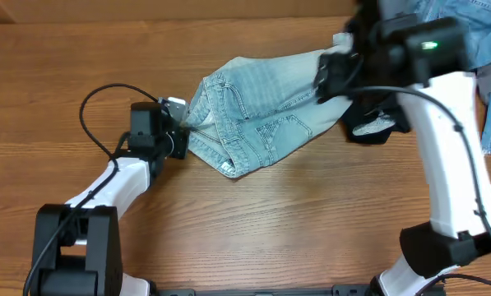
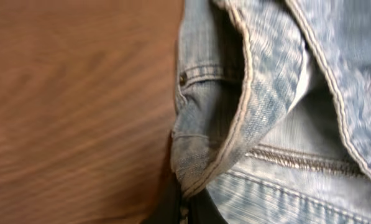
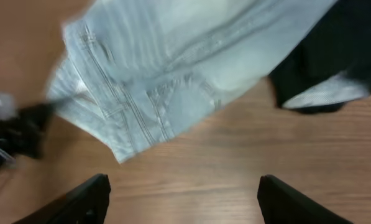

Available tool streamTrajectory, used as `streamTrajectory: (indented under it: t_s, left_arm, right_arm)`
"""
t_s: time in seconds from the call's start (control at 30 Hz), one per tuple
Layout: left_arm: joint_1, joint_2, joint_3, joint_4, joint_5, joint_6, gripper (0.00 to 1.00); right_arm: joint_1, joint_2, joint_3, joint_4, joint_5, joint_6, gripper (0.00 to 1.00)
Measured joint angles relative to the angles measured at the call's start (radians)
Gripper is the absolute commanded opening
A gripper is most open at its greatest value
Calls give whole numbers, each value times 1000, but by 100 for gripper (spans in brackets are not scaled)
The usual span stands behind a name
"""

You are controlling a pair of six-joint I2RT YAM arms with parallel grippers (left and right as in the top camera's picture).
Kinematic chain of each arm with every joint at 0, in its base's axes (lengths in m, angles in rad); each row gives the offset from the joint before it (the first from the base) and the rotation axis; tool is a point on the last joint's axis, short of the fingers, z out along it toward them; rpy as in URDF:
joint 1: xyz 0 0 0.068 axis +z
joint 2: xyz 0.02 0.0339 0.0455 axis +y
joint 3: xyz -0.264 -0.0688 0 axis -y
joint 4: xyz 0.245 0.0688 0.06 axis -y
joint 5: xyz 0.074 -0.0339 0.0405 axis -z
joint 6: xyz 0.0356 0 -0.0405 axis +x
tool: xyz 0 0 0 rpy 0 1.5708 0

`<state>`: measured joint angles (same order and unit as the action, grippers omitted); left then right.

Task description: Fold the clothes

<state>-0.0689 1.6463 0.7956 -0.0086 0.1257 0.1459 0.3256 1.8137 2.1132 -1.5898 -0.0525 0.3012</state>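
3 garments lay on the wood table point(image 1: 270, 230): 1 pale blue denim trousers point(image 1: 261, 111) in the centre, 1 black garment point(image 1: 372, 130) just beside its right end, and 1 mid-blue denim piece point(image 1: 475, 33) at the far right corner. Left gripper point(image 1: 181, 127) pinched the trousers' left edge. Right gripper point(image 3: 184, 202) hung above w/ jaws wide, holding nothing.

Wooden table point(image 1: 270, 234) carries pale trousers point(image 1: 261, 107) — black garment point(image 1: 362, 136) too.

Crumpled pale denim trousers point(image 1: 261, 107) lie on the table point(image 1: 270, 230), pocket upward.
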Motion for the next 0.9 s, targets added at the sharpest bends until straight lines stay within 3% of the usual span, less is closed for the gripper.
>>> streamTrajectory:
  t_s: [0.17, 0.27, 0.4, 0.53, 0.9]
  left_arm:
    - [49, -16, 14, -36, 5, 8, 4]
    - [56, -16, 15, -43, 18, 15, 4]
    - [56, -16, 15, -47, 23, 15, 4]
    - [56, -16, 15, -47, 25, 15, 4]
    - [57, -16, 15, -47, 51, 14, 4]
  right_arm:
    - [168, 12, -385, 263, 9, 43, 76]
    - [279, 10, -513, 451, 31, 56, 75]
    - [397, 10, -616, 579, 50, 64, 71]
    - [417, 10, -707, 698, 64, 47, 68]
    - [532, 18, -765, 970, 156, -44, 71]
